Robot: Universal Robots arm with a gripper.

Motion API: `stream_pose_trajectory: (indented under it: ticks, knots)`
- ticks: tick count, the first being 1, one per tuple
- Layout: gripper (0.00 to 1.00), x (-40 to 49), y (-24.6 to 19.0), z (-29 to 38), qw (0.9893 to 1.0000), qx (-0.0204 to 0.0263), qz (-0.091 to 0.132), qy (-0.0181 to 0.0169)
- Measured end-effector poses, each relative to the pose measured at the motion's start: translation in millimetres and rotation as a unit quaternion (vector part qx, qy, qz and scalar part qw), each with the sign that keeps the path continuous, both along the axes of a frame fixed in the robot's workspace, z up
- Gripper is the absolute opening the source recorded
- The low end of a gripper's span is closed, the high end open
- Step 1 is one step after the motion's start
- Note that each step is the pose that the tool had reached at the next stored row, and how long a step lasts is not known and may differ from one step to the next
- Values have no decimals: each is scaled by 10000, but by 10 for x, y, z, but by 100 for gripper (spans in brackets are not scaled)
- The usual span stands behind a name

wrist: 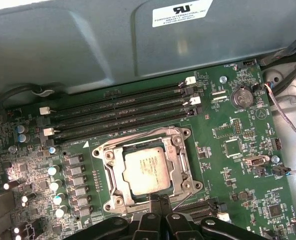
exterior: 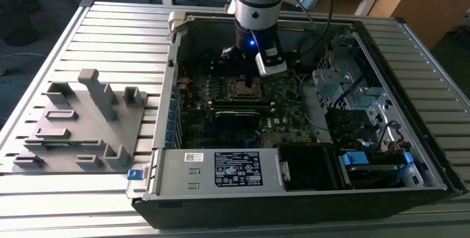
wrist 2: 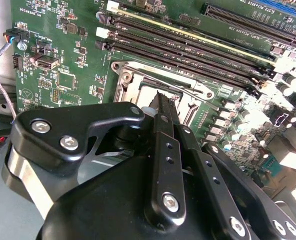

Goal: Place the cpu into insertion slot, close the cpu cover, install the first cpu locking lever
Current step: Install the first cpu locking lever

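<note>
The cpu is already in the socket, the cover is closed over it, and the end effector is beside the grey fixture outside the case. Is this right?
Not quite. The cpu sits in the socket under the closed cover, but the end effector hangs right at the socket inside the case, not beside the grey fixture; the first wrist view shows this.

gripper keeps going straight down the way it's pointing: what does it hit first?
Most likely the cpu cover, at the edge nearest the gripper, which points down at the socket with the cpu seated inside. Depth is unclear; it may already be touching.
</note>
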State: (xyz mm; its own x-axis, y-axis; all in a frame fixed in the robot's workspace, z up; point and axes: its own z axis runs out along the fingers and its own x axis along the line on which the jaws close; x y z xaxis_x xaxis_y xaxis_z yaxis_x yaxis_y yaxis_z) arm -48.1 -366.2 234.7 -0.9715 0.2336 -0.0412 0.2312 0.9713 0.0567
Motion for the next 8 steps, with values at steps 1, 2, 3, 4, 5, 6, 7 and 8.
stream_pose_trajectory:
  ticks: [1, 2, 3, 4, 5, 6, 7, 8]
  knots:
    - [10, 0, 0, 0, 10000, 0, 0, 0]
    - [10, 0, 0, 0, 10000, 0, 0, 0]
    - [10, 0, 0, 0, 10000, 0, 0, 0]
    - [10, 0, -3, 0, 10000, 0, 0, 0]
    - [10, 0, -8, 0, 10000, 0, 1, 0]
    - [10, 1, -15, 0, 10000, 0, 1, 0]
    - [10, 0, -22, 0, 10000, 0, 0, 0]
    - [10, 0, -33, 0, 10000, 0, 1, 0]
